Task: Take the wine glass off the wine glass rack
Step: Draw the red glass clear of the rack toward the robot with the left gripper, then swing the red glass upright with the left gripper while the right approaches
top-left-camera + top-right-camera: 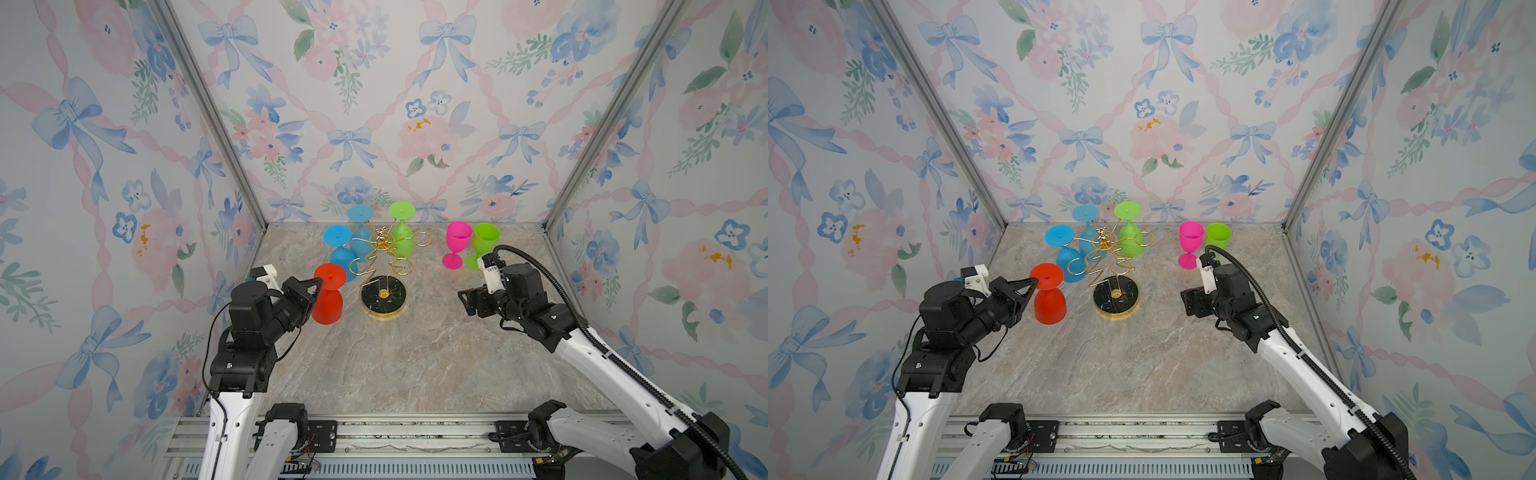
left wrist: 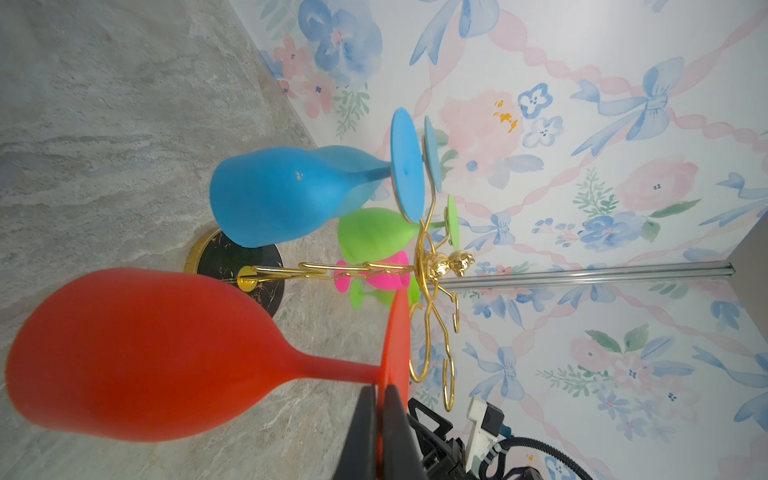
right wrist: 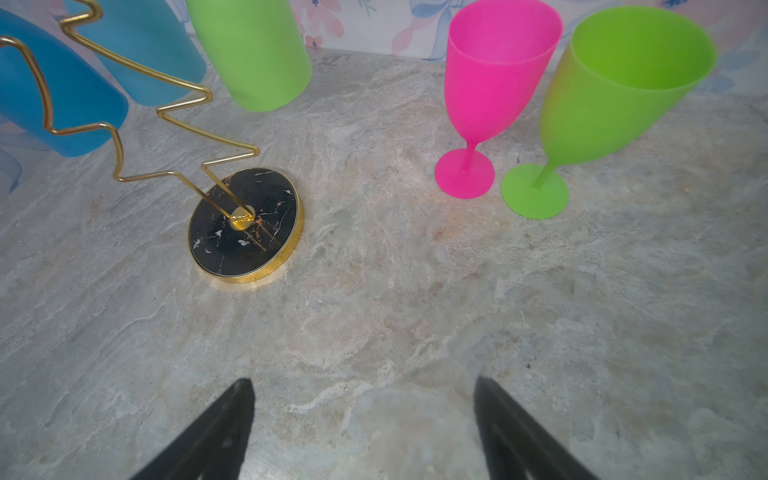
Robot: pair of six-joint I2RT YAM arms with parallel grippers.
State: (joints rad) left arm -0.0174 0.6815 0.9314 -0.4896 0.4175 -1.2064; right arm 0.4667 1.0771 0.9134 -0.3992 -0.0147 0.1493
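Note:
A red wine glass (image 1: 328,301) (image 1: 1049,305) hangs upside down just left of the gold wine glass rack (image 1: 384,253) (image 1: 1106,253). My left gripper (image 1: 319,284) (image 1: 1034,284) (image 2: 380,390) is shut on the rim of its round foot. In the left wrist view the red stem (image 2: 332,368) lies outside the nearest gold loop (image 2: 419,370). Two blue glasses (image 1: 340,249) (image 1: 360,232) and a green one (image 1: 402,235) hang on the rack. My right gripper (image 1: 467,301) (image 3: 363,386) stands open and empty over the table, right of the rack's black base (image 3: 245,222).
A pink glass (image 1: 457,243) (image 3: 494,75) and a green glass (image 1: 484,241) (image 3: 615,87) stand upright at the back right, close to the right arm's wrist. Flowered walls close in the left, right and back sides. The marble tabletop (image 1: 395,365) stretches in front of the rack.

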